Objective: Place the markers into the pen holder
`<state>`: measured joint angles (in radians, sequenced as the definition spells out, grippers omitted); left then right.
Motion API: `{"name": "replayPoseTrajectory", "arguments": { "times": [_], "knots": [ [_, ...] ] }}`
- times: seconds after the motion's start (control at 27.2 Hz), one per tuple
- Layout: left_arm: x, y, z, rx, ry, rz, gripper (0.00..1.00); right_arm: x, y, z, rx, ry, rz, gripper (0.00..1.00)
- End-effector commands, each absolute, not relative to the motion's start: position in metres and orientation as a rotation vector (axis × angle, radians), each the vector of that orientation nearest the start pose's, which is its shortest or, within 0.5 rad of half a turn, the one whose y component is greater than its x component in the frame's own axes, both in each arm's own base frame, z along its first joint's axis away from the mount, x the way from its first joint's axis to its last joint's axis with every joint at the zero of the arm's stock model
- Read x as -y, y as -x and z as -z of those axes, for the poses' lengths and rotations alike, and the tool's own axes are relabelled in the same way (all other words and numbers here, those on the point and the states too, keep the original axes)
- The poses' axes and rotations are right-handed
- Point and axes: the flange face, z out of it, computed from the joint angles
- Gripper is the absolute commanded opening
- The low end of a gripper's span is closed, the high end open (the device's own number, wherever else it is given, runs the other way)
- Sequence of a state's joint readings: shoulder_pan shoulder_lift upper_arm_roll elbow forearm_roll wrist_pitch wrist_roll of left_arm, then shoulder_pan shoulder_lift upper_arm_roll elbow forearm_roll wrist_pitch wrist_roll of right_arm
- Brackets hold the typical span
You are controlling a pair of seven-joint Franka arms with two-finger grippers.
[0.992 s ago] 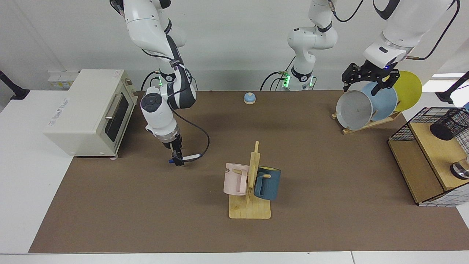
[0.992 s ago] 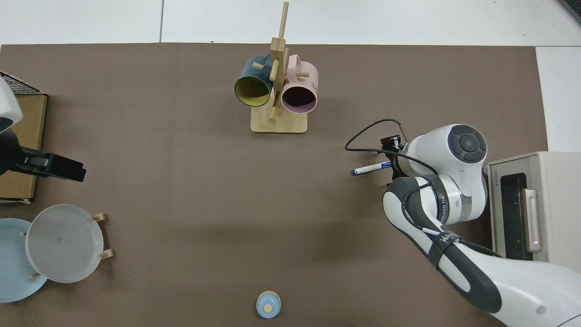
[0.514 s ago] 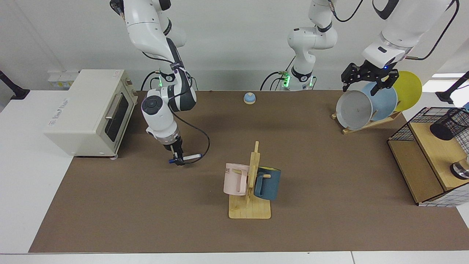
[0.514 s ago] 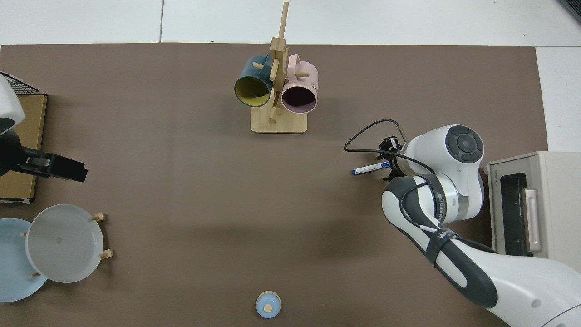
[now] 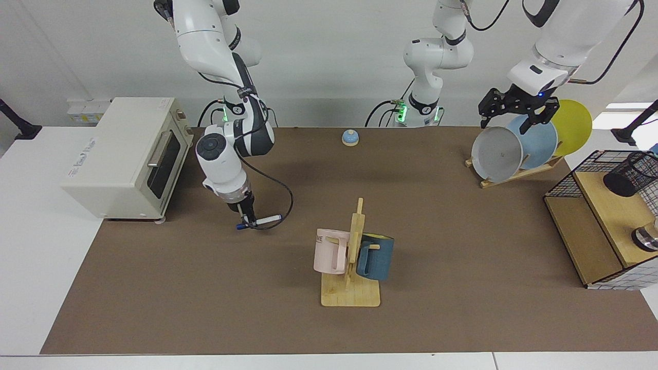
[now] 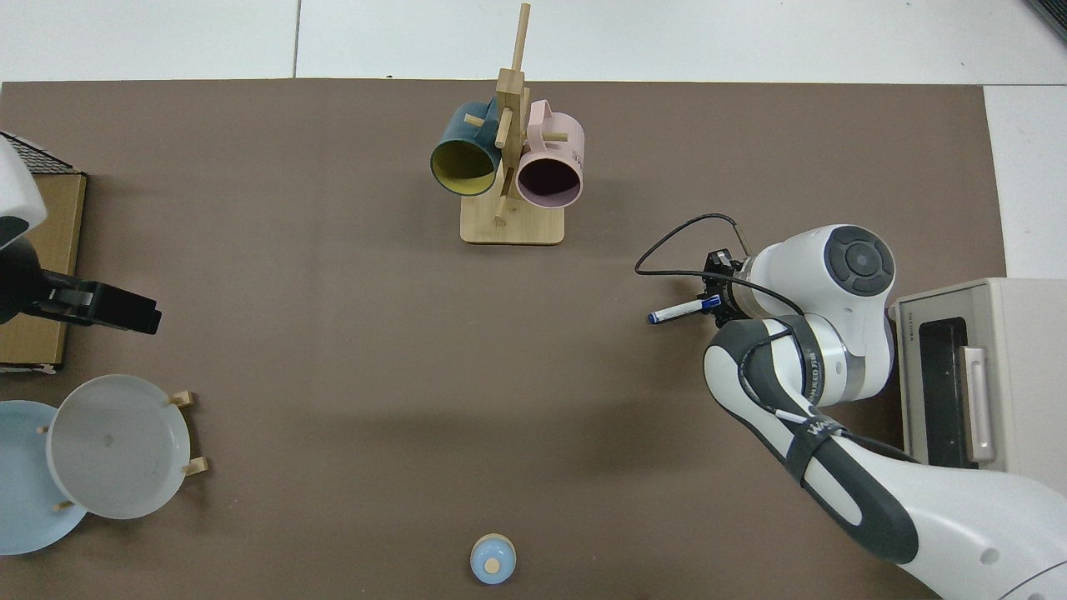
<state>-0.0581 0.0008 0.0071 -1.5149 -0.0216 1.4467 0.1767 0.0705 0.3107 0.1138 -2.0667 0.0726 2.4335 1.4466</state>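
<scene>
On the worktop (image 5: 154,308), in the facing view: a mug rack (image 5: 351,267) stands at centre front, a bell (image 5: 350,137) behind it near the rear edge. The oven (image 5: 123,154) sits at the view's left, with the right pincer (image 5: 249,222) just beside it gripping a marker (image 5: 267,220) held level, still resting on the mat. At the view's right, the left pincer (image 5: 518,110) hangs above the plate rack (image 5: 514,149); the wire basket (image 5: 601,216) in front of that carries the pen holder (image 5: 631,174) on its shelf.
</scene>
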Motion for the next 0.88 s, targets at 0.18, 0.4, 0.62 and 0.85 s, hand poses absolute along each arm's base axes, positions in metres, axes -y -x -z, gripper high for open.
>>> {"name": "replayPoseTrajectory", "arguments": {
  "times": [0.18, 0.4, 0.62, 0.85],
  "knots": [
    [0.032, -0.532, -0.64, -0.359, 3.156, -0.116, 1.0, -0.1, -0.586, -0.319, -1.844, 2.424, -0.048, 0.0],
    [0.032, -0.531, -0.641, -0.357, 3.156, -0.121, 1.0, -0.1, -0.574, -0.38, -1.831, 2.436, -0.037, 0.0],
    [0.032, -0.531, -0.64, -0.364, 3.155, -0.126, 1.0, -0.104, -0.564, -0.443, -1.781, 2.488, -0.05, 0.0],
    [0.032, -0.53, -0.636, -0.367, 3.156, -0.14, 1.0, -0.106, -0.546, -0.509, -1.746, 2.485, -0.016, 0.0]
  ]
}}
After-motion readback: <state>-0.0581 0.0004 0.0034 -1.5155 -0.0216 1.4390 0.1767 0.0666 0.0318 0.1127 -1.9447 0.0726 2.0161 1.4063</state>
